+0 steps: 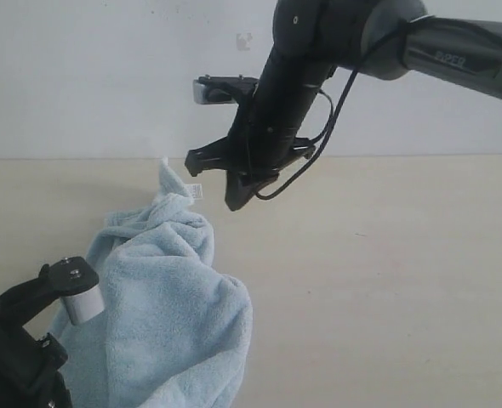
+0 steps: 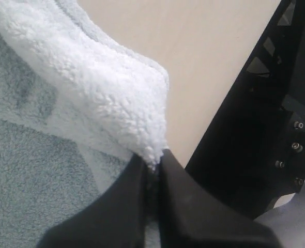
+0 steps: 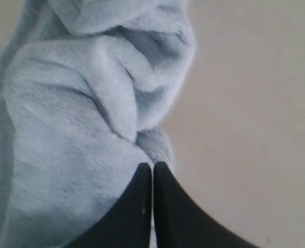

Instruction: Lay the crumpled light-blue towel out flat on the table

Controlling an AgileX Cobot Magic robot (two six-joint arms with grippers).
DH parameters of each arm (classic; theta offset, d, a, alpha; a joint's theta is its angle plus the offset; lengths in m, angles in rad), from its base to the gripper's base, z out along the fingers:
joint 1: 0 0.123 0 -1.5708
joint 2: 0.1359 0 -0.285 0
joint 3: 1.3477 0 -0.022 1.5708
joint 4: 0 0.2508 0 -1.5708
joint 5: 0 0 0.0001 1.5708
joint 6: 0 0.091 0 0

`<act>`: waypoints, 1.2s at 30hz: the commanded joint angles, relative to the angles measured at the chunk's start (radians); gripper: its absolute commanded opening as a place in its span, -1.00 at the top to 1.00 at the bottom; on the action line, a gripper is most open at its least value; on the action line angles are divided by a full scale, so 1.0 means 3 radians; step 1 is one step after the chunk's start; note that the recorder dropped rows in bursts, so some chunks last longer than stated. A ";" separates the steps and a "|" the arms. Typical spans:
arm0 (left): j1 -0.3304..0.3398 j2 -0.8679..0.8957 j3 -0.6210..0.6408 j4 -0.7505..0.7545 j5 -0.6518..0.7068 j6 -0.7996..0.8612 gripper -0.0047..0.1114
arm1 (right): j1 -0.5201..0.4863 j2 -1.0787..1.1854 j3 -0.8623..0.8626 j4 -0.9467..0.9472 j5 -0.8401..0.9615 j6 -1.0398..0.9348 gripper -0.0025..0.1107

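The light-blue towel [image 1: 166, 314] lies crumpled at the lower left of the beige table [image 1: 387, 280], one corner with a small white label [image 1: 196, 191] peaking upward. My left gripper [image 2: 153, 164] is shut on a fluffy fold of the towel [image 2: 64, 103]; in the exterior view its fingers are out of the picture. My right gripper [image 1: 234, 202] hangs just right of the label corner, apart from it. In the right wrist view the right gripper [image 3: 153, 166] is shut, with nothing seen between its fingers, above the towel's edge [image 3: 75, 103].
A white wall [image 1: 106, 76] rises behind the table's far edge. The right arm [image 1: 302, 85] reaches in from the upper right. A black frame [image 2: 266, 129] stands beside the table in the left wrist view. Bare table [image 3: 256, 103] stretches to the right of the towel.
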 commanded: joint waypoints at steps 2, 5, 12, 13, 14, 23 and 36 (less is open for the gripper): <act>-0.0019 0.0001 0.0014 -0.0091 -0.0097 -0.0026 0.85 | -0.0001 0.0117 -0.0013 0.0944 -0.0726 -0.0438 0.53; -0.0019 0.0001 0.0014 -0.0170 -0.0286 -0.0020 0.85 | 0.0025 0.0193 -0.0013 0.1032 -0.1216 -0.0448 0.01; -0.0019 0.0001 0.0014 -0.0246 -0.0463 -0.0020 0.85 | 0.0037 0.0585 -0.0013 0.1061 -0.1835 -0.0397 -0.08; -0.0019 0.0001 0.0014 -0.0246 -0.0463 -0.0020 0.85 | 0.0038 0.0642 -0.0013 0.1061 -0.1901 -0.0397 -0.08; -0.0019 0.0001 0.0014 -0.0250 -0.0463 -0.0020 0.85 | 0.0038 0.0678 -0.0013 0.1067 -0.1948 -0.0397 -0.08; -0.0019 0.0001 0.0014 -0.0301 -0.0451 -0.0009 0.85 | 0.0165 0.1022 -0.0307 0.1299 -0.2034 -0.0637 0.14; -0.0019 -0.0049 0.0014 0.0124 -0.0535 -0.0180 0.85 | 0.0192 0.0541 -0.0448 0.0299 -0.0980 -0.0162 0.96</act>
